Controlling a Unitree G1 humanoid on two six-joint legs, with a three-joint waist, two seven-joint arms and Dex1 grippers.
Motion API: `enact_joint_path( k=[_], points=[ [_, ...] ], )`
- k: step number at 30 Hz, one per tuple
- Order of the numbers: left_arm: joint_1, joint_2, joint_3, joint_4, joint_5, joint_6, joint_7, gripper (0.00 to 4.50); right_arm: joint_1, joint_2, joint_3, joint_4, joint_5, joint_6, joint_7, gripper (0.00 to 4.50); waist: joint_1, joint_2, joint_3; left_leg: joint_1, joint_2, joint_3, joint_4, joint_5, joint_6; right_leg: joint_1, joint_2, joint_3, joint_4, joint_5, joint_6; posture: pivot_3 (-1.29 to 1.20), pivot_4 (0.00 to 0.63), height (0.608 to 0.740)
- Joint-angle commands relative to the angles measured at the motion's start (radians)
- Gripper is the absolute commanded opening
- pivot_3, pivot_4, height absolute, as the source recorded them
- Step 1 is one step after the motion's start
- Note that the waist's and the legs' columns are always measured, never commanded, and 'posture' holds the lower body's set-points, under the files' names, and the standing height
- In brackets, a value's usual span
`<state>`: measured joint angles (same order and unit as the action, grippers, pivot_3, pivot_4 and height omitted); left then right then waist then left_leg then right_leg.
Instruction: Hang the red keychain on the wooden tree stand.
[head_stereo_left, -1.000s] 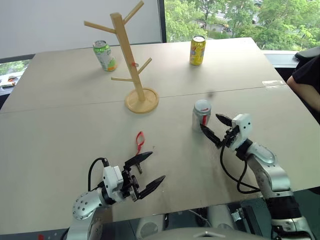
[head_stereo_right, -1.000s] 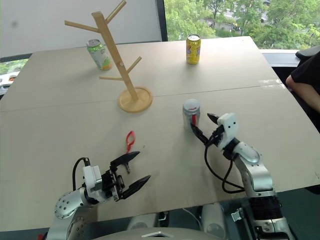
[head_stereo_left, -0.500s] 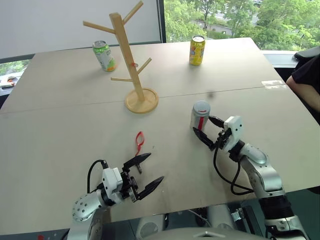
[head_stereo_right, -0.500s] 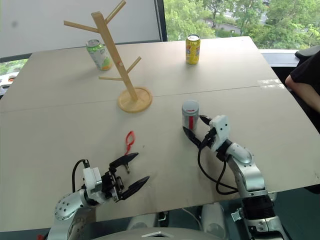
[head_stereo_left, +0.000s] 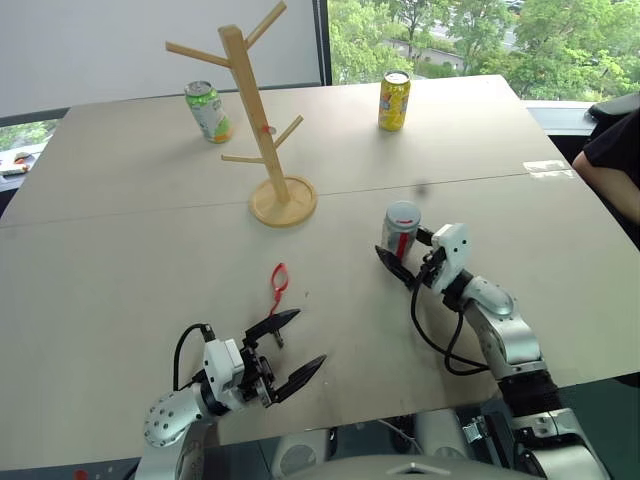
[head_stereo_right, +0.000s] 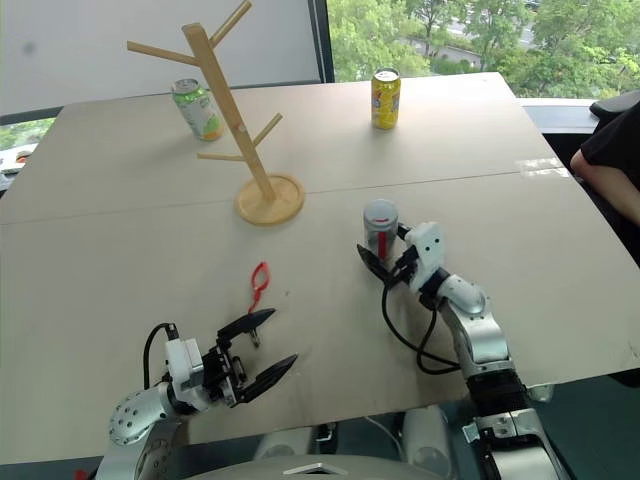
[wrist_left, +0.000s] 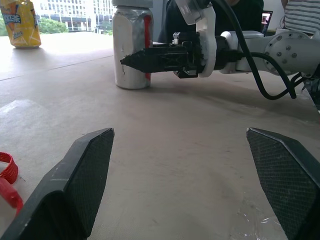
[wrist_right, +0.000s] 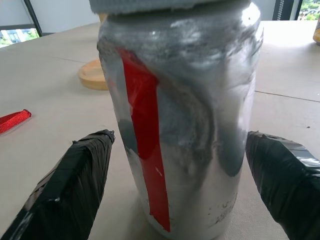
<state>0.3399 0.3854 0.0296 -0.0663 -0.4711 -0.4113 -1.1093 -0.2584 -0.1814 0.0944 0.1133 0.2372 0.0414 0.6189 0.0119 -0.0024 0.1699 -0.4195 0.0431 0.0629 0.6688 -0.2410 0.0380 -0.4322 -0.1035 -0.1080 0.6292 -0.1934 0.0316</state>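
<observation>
Left gripper spread wide, red keychain just beyond it.

The thin red loop-strap keychain is running off the picture's edge in the left wrist view, so just a curved bit of strap is showing; its small dark key is too small to make out in the head views. The dented silver can with a red stripe is losing its top to the frame edge in the right wrist view. A person's dark-sleeved arm is being cut off at the table's right side.
</observation>
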Motion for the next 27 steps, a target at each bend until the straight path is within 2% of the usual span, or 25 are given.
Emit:
enact_joint_path(
  k=[1, 4, 6, 7, 9, 14, 21, 27],
  points=[
    [0.014, -0.002, 0.000, -0.003, -0.009, -0.029, -0.007, 4.40, -0.022, 0.009, -0.006, -0.003, -0.003, -0.032, -0.004, 4.44, 0.000, 0.000, 0.000, 0.000, 0.000, 0.000, 0.000, 0.000, 0.000, 0.000, 0.000, 0.000, 0.000, 0.000, 0.000, 0.00, 0.150, 0.740],
    [0.017, -0.003, 0.000, -0.003, -0.013, -0.031, -0.008, 4.50, -0.021, 0.013, -0.007, 0.004, -0.003, -0.038, -0.006, 3.76, 0.000, 0.000, 0.000, 0.000, 0.000, 0.000, 0.000, 0.000, 0.000, 0.000, 0.000, 0.000, 0.000, 0.000, 0.000, 0.00, 0.150, 0.740],
    [0.019, -0.002, -0.001, -0.003, -0.015, -0.032, -0.009, 4.50, -0.021, 0.014, -0.008, 0.004, -0.003, -0.041, -0.006, 2.86, 0.000, 0.000, 0.000, 0.000, 0.000, 0.000, 0.000, 0.000, 0.000, 0.000, 0.000, 0.000, 0.000, 0.000, 0.000, 0.00, 0.150, 0.740],
    [0.019, -0.002, -0.001, -0.002, -0.015, -0.034, -0.010, 4.50, -0.021, 0.015, -0.010, 0.005, -0.002, -0.042, -0.006, 2.75, 0.000, 0.000, 0.000, 0.000, 0.000, 0.000, 0.000, 0.000, 0.000, 0.000, 0.000, 0.000, 0.000, 0.000, 0.000, 0.00, 0.150, 0.740],
    [0.019, -0.003, -0.003, 0.001, -0.015, -0.035, -0.012, 4.50, -0.026, 0.019, -0.026, 0.006, 0.004, -0.061, -0.014, 2.75, 0.000, 0.000, 0.000, 0.000, 0.000, 0.000, 0.000, 0.000, 0.000, 0.000, 0.000, 0.000, 0.000, 0.000, 0.000, 0.00, 0.150, 0.740],
    [0.011, -0.010, -0.006, 0.000, -0.014, -0.034, -0.008, 4.50, -0.066, 0.027, -0.168, 0.016, 0.057, -0.117, -0.115, 2.75, 0.001, 0.000, 0.000, 0.000, 0.000, 0.000, 0.000, 0.000, 0.000, 0.000, 0.000, 0.000, 0.000, 0.000, 0.000, 0.00, 0.150, 0.740],
    [-0.015, -0.013, -0.006, 0.013, -0.022, -0.024, -0.013, 4.50, -0.183, -0.099, -0.431, 0.251, 0.067, -0.185, -0.329, 2.75, 0.001, 0.001, 0.000, 0.000, -0.001, 0.006, 0.000, 0.000, 0.000, 0.000, 0.000, 0.000, 0.000, 0.000, 0.000, 0.00, 0.150, 0.740],
    [-0.046, -0.010, 0.001, 0.051, -0.029, -0.025, -0.036, 4.50, -0.240, -0.165, -0.535, 0.414, 0.082, -0.218, -0.401, 2.75, -0.010, 0.002, 0.000, 0.002, 0.000, 0.008, -0.001, 0.000, 0.000, 0.000, 0.001, 0.003, 0.001, 0.000, 0.000, 0.00, 0.150, 0.740]
  ],
)
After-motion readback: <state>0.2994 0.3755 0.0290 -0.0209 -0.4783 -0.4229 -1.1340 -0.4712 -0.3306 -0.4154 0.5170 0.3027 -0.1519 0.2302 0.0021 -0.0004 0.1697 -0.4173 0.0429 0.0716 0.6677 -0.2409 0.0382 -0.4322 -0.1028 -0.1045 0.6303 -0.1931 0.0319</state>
